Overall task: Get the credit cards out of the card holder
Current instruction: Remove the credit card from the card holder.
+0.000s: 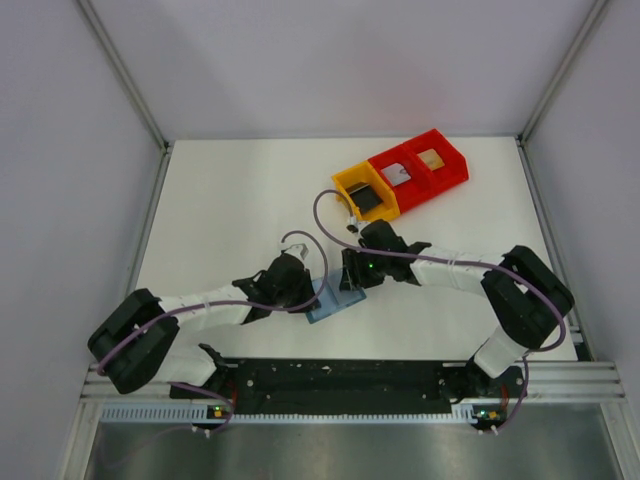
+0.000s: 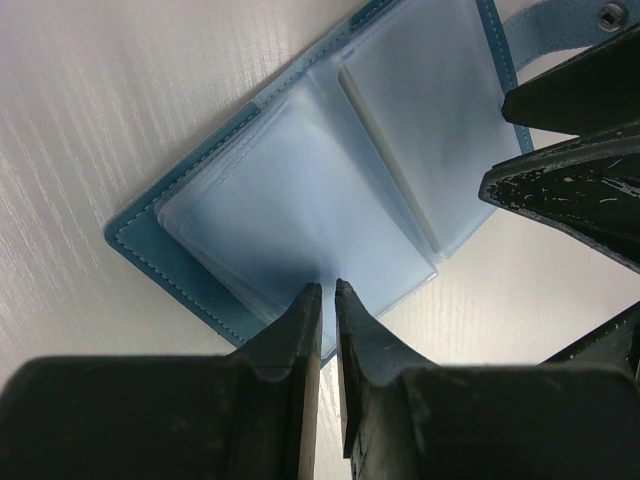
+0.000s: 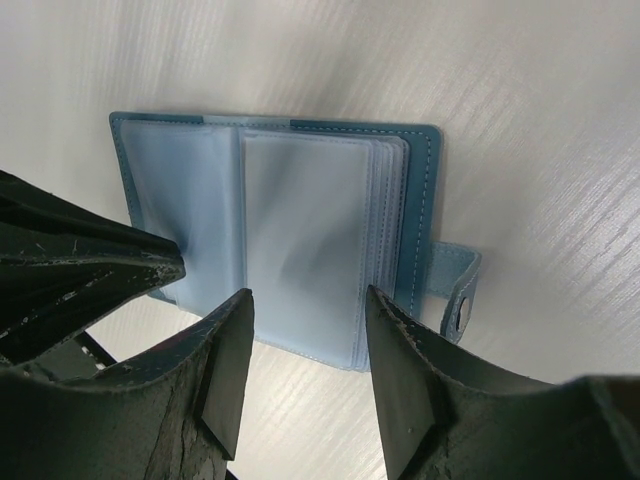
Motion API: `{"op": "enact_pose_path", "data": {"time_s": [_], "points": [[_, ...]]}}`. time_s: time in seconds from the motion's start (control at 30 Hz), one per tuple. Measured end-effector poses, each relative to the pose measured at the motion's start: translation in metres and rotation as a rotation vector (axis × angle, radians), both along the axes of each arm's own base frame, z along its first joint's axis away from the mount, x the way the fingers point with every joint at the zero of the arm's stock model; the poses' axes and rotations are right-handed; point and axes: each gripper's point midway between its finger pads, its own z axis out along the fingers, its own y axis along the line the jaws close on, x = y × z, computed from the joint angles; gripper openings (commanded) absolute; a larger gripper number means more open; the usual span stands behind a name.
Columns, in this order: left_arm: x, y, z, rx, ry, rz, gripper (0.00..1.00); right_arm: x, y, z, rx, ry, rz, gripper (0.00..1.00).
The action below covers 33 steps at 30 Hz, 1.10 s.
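The teal-blue card holder (image 1: 332, 302) lies open and flat on the white table, its clear sleeves (image 2: 300, 200) facing up and its snap tab (image 3: 455, 290) off one side. My left gripper (image 2: 328, 288) is shut but for a thin slit, tips down on the near edge of a sleeve, nothing visibly between them. My right gripper (image 3: 308, 295) hangs open over the other half of the holder, jaws well apart and empty. No card shows in the sleeves. Credit cards lie in the bins: a dark one (image 1: 368, 199), a pale grey one (image 1: 398, 173) and a tan one (image 1: 432, 159).
A yellow bin (image 1: 345, 186) and two joined red bins (image 1: 450, 160) stand in a row behind the right arm. The two grippers sit close together over the holder; the right gripper's fingers (image 2: 570, 180) crowd the left wrist view. Frame posts edge the table.
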Motion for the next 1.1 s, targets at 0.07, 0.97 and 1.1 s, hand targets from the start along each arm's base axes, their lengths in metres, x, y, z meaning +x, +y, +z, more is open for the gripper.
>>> {"op": "enact_pose_path", "data": {"time_s": [0.07,0.97,1.1], "points": [[0.000,0.000,0.000,-0.001,0.000,-0.001,0.15,0.000,0.000,0.000,-0.001,0.001,0.000,0.48],[0.000,0.001,0.003,-0.002,-0.008,0.006,0.14,-0.011,0.036,0.022,0.157,0.050,0.085,0.43],[0.000,0.014,0.016,-0.022,-0.066,0.057,0.16,-0.020,0.059,0.031,0.186,0.048,0.137,0.43]]}}
